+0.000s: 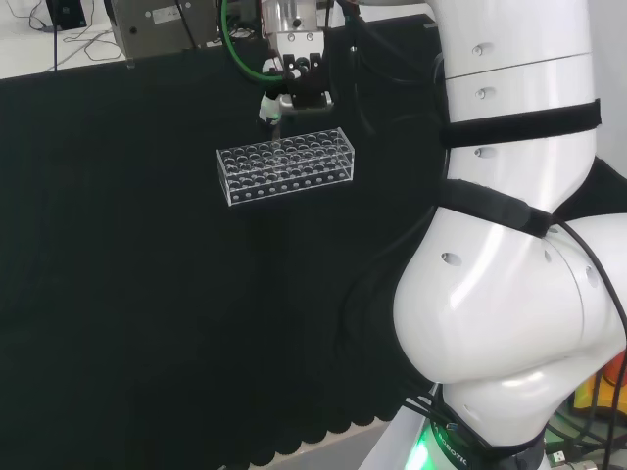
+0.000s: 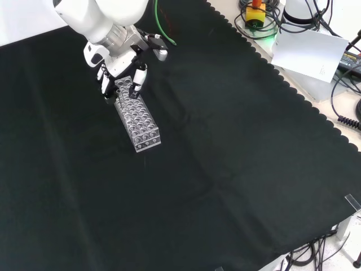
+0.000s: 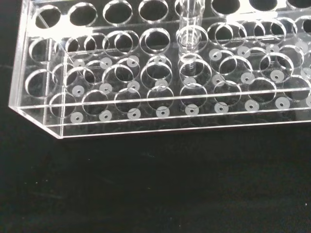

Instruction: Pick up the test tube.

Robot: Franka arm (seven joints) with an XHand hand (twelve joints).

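A clear test tube [image 3: 189, 26] stands upright in a hole of the clear plastic rack [image 3: 146, 104]. Its lower end is inside the rack, below the top plate, and its upper end runs out of the wrist view. In the head view the hand [image 1: 299, 83] hangs just over the far long side of the rack [image 1: 284, 164], and the thin tube [image 1: 277, 125] reaches down from its curled fingertips to the rack. In the front view the hand [image 2: 121, 65] is over the far end of the rack [image 2: 138, 119], fingers pointing down on either side of it.
Black cloth covers the bench around the rack. The arm's white links [image 1: 509, 245] take up the right of the head view. Beyond the cloth's scalloped edge in the front view lie cables and a white box [image 2: 307, 53]. A grey metal unit [image 1: 162, 24] stands behind the bench.
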